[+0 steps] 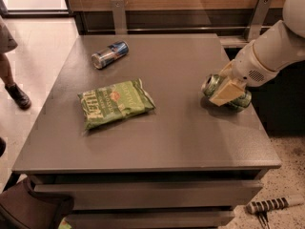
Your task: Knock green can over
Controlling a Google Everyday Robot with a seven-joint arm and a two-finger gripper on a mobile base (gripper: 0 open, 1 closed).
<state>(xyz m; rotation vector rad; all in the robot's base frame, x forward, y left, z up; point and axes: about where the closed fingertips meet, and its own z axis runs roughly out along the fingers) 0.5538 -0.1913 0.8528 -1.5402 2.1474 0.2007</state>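
Lower right, on the floor: striped-handled tool (272,204). Grey table (181,137) fills mid-frame, with drawer fronts below its near edge.

Left of centre on the table: flat green chip bag (116,102), lying flat.

Right side of the table: green can (239,100), tipped steeply, silver top facing left. Whether it touches the tabletop: cannot tell. Shadow directly beneath.

Gripper (224,92) at the can, arm entering from the upper right. Jaws closed around the can, with a tan finger (227,90) across its near side.

Upper left of the table: blue-and-silver can (110,54) on its side, well apart from the rest.
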